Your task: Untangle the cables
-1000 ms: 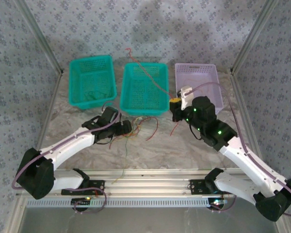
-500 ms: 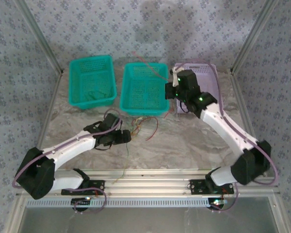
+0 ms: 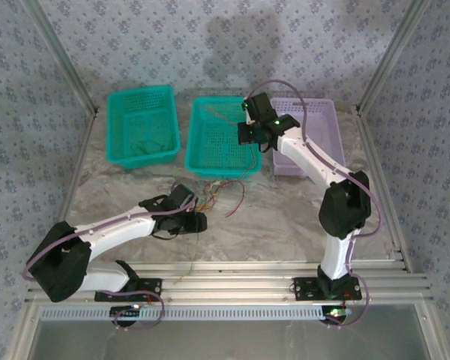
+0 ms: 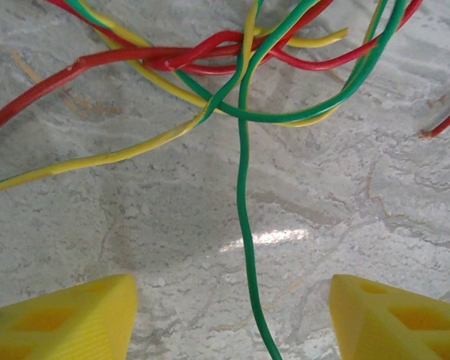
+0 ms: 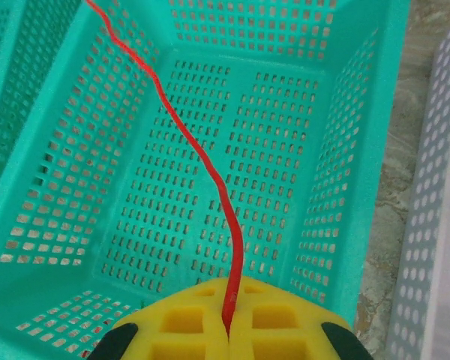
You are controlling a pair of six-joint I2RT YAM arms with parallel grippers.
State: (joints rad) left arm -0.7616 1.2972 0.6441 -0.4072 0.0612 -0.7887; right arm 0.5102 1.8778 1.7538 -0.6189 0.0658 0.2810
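Pinching a red cable [image 5: 181, 127], the right end effector [image 5: 226, 321] has swung over the far-edge middle basket [image 5: 364, 112], probably freeing it from the cables [image 4: 236, 64] under the spread left end effector [image 4: 232, 319].

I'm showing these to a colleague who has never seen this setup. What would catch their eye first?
First, the right gripper, shut on a red cable that stretches across the middle teal basket. Next, the knot of red, green and yellow cables on the marble table, just ahead of the open left gripper, with one green strand running between its fingers.
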